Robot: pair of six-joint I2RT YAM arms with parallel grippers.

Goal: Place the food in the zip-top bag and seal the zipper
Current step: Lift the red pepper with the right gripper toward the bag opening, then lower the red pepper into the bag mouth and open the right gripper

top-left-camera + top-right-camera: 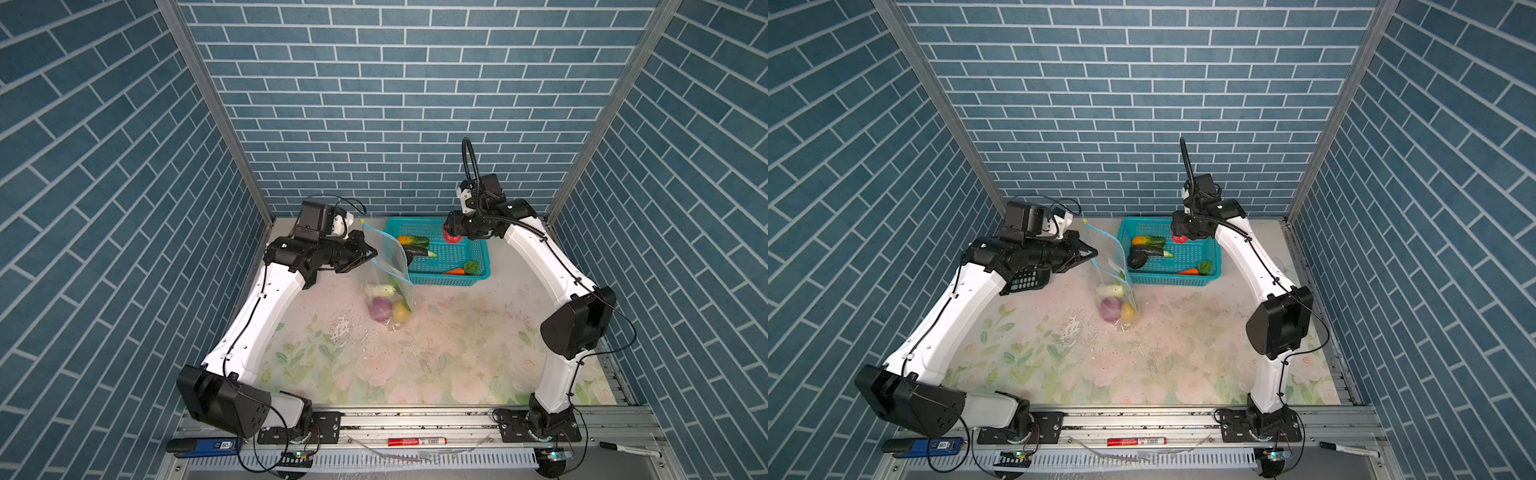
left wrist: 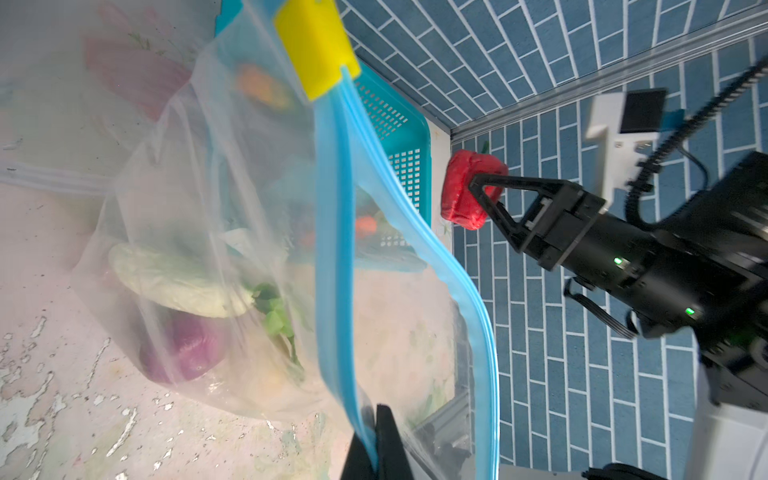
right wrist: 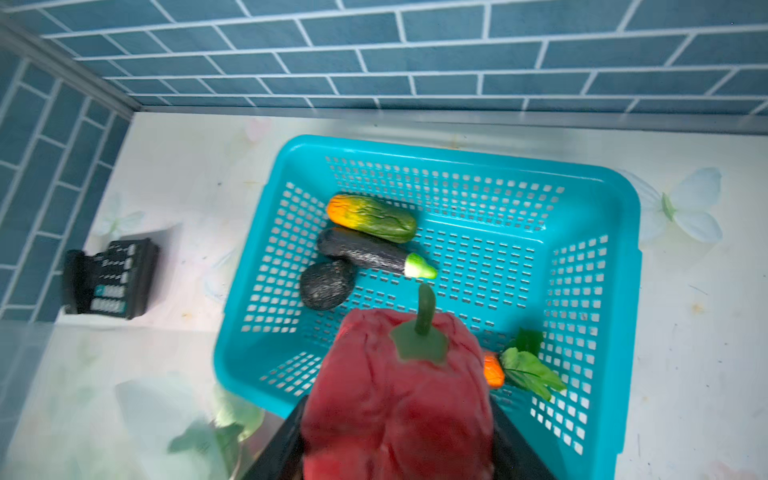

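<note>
My left gripper [image 1: 374, 254] [image 2: 376, 449] is shut on the light-blue zipper [image 2: 332, 249] edge of the zip-top bag [image 1: 388, 270] and holds it upright, mouth open. The yellow slider [image 2: 316, 45] sits at the strip's far end. A purple onion [image 1: 380, 309], a yellow fruit [image 1: 400, 311] and a white vegetable [image 1: 380, 290] lie in the bag. My right gripper [image 1: 451, 233] [image 3: 399, 436] is shut on a red pepper [image 3: 395, 386] above the basket's far side. A cucumber-like piece [image 3: 372, 218], an eggplant [image 3: 370, 253], a dark avocado [image 3: 327, 284] and a carrot [image 1: 455, 271] lie in the basket.
The teal mesh basket [image 1: 449, 281] stands at the back, just right of the bag. A black calculator [image 1: 1027, 282] lies under my left forearm. A red marker [image 1: 417, 441], a black marker [image 1: 629, 449] and a blue device [image 1: 208, 446] lie on the front rail.
</note>
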